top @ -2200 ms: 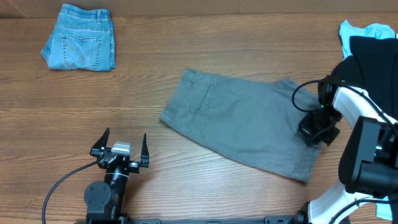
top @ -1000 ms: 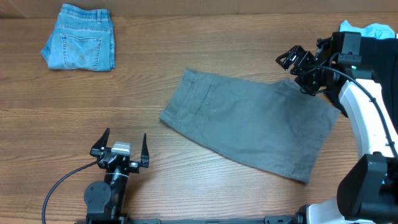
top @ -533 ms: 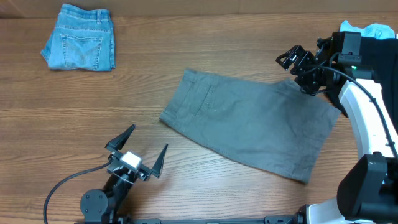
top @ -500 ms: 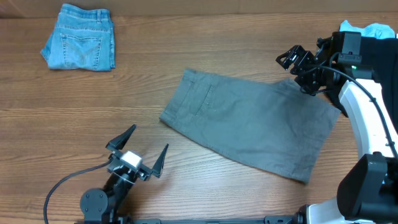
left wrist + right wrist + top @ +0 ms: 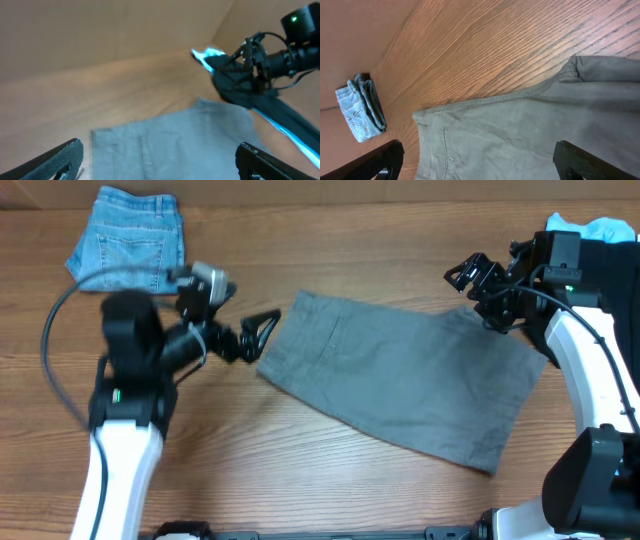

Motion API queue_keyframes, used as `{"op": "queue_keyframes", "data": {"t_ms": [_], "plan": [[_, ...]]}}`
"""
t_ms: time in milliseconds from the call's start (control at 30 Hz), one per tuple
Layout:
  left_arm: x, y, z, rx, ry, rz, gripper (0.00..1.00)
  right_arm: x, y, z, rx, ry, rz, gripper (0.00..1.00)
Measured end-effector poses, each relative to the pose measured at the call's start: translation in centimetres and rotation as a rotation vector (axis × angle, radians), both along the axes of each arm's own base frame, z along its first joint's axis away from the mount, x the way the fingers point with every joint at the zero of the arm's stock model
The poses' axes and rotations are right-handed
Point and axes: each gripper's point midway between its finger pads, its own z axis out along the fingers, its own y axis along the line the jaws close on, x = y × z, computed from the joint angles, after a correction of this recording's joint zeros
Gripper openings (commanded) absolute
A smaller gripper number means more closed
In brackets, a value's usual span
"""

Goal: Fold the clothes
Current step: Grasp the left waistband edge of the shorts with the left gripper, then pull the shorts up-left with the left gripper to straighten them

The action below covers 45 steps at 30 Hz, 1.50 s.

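The grey shorts [image 5: 400, 385] lie flat and slanted in the middle of the table, waistband at the left. My left gripper [image 5: 255, 338] hovers open just off the waistband's left edge; in the left wrist view the shorts [image 5: 170, 145] fill the gap between its fingers [image 5: 57, 160], untouched. Above the shorts' upper right corner, my right gripper [image 5: 476, 293] is open too. Its wrist view shows the shorts [image 5: 520, 135] below its spread fingertips [image 5: 580, 160], with nothing held.
Folded denim shorts [image 5: 130, 250] sit at the back left, just behind the left arm, and show small in the right wrist view [image 5: 362, 107]. A black garment [image 5: 600, 265] over a light-blue one [image 5: 605, 227] lies at the back right, by the right arm.
My left arm has swung from the table's front edge up to the waistband end of the grey shorts. The right arm, raised earlier from the right hem, has held still.
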Motion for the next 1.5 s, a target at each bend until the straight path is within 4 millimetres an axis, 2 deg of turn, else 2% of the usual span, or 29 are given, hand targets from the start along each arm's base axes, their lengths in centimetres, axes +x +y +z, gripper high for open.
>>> {"op": "queue_keyframes", "data": {"t_ms": [100,233,333,467,500,667,900,967,1067,1200,1267,1300,1333,1433,1467,1500], "plan": [[2.0,-0.6,-3.2,0.009,0.206,-0.004,1.0,0.0,0.0,0.0,0.0,0.0,0.001,1.0],[4.0,-0.8,-7.5,0.144,0.407,0.088,1.0,0.0,0.0,0.0,0.0,0.0,0.0,1.0],[5.7,-0.4,-9.9,0.263,0.48,0.174,1.0,0.0,0.0,0.0,0.0,-0.001,0.0,1.0],[7.4,-0.6,-12.1,0.316,0.498,0.203,1.0,0.0,0.0,0.0,0.0,0.0,0.001,1.0],[7.7,-0.6,-13.2,0.331,0.516,0.208,1.0,0.0,0.0,0.0,0.0,0.0,0.0,1.0],[8.0,-1.1,-17.8,0.349,0.612,0.181,1.0,0.0,0.0,0.0,0.0,0.0,0.0,1.0],[6.5,-3.0,-25.4,0.395,0.778,0.108,1.0,0.0,0.0,0.0,0.0,0.0,0.001,1.0],[6.2,-3.3,-26.4,0.406,0.796,0.097,1.0,0.0,0.0,0.0,0.0,0.0,0.001,1.0],[6.3,-3.6,-26.4,0.401,0.796,0.089,1.0,0.0,0.0,0.0,0.0,0.0,0.001,1.0],[6.3,-3.6,-26.5,0.401,0.801,0.084,0.83,0.0,0.0,0.0,0.0,0.0,0.001,1.0],[6.1,-3.6,-26.6,0.407,0.808,0.078,0.65,0.0,0.0,0.0,0.0,0.0,0.0,1.0],[6.0,-3.6,-26.8,0.412,0.813,0.074,0.53,0.0,0.0,0.0,0.001,0.0,0.0,1.0],[5.9,-3.5,-26.8,0.415,0.819,0.072,0.35,0.0,0.0,0.0,0.0,0.0,0.001,1.0],[5.6,-3.4,-27.3,0.426,0.832,0.068,0.1,0.0,0.0,0.0,0.001,0.001,0.0,1.0],[5.5,-3.4,-27.6,0.429,0.839,0.067,0.04,0.0,0.0,0.0,0.0,0.0,0.001,1.0],[5.5,-3.5,-27.7,0.423,0.845,0.063,0.04,0.0,0.0,0.0,0.0,0.0,0.0,1.0]]}}
